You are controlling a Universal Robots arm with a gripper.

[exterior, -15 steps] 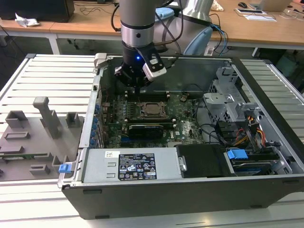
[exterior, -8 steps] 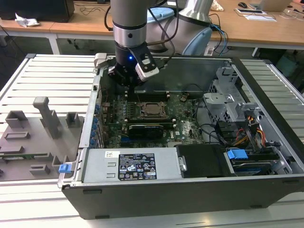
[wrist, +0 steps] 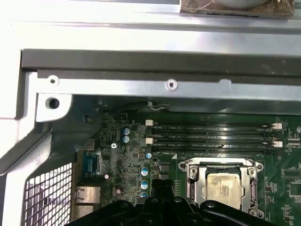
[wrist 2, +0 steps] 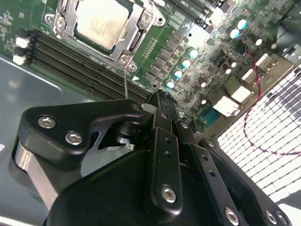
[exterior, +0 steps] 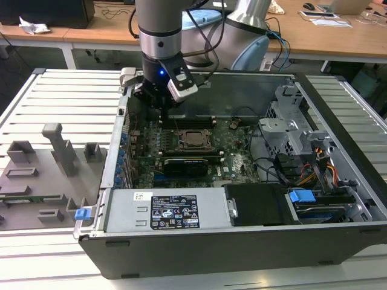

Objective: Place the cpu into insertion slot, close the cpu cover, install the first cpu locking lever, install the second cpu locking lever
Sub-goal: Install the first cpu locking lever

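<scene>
**Gripper closed on nothing, cpu seated**

In the exterior view my gripper (exterior: 158, 104) hung over the board (exterior: 236, 160), near the cpu (exterior: 195, 139) but off it, toward the exterior view's left. The second wrist view looked closer: fingers (wrist 2: 157, 101) pressed together on nothing, and the cpu lying in the slot (wrist 2: 123, 59) with the cover (wrist 2: 136, 23) down around it. The exterior view also took in a black label (exterior: 174, 212) on the power supply (exterior: 121, 208). I couldn't read its print.

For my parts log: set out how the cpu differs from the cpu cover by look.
The cpu is a solid, dull beige square; the cpu cover is a shinier silver frame with a window. The cpu sits in the middle; the cpu cover rings it. Both are metal and lie flat.
</scene>
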